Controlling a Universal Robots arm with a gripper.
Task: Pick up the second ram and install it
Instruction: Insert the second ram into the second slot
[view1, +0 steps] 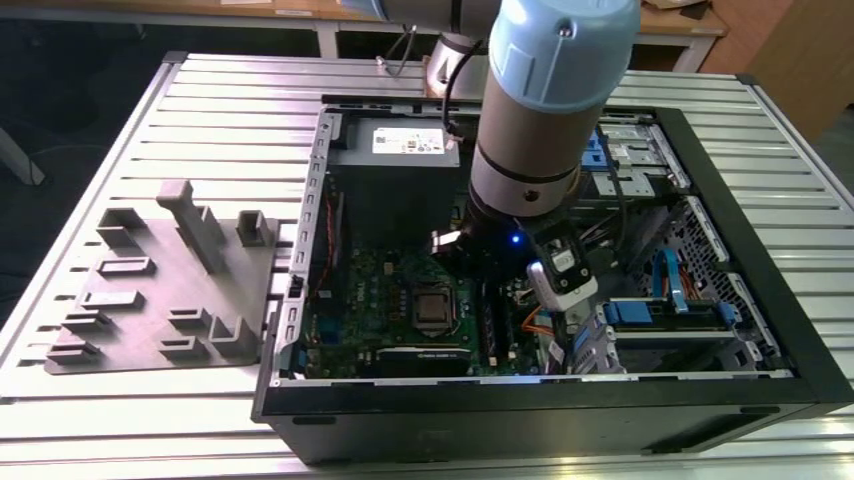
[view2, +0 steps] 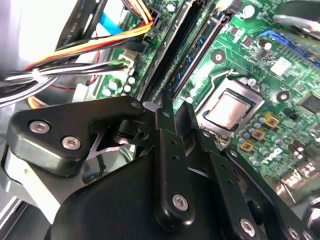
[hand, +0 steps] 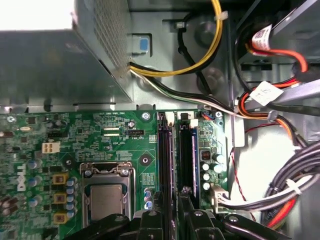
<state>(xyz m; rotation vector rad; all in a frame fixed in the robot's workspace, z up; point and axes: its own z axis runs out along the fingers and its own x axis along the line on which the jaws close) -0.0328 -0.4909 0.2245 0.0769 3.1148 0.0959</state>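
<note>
Dark ram (hand: 186, 162) (seated in slot)

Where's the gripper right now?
Inside the open PC case. In the first wrist view the gripper sits right over the memory slots, next to the CPU socket.

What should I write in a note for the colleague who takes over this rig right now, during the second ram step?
Pincer: inside the open computer case, low over the memory slots beside the processor socket. It is partly open.
Second ram: I cannot tell whether it is held or sits in a slot.
Grey tray: on the table, at the exterior view's left of the case.
Done: arm is at the slots.
Left: the install is not confirmed.
</note>
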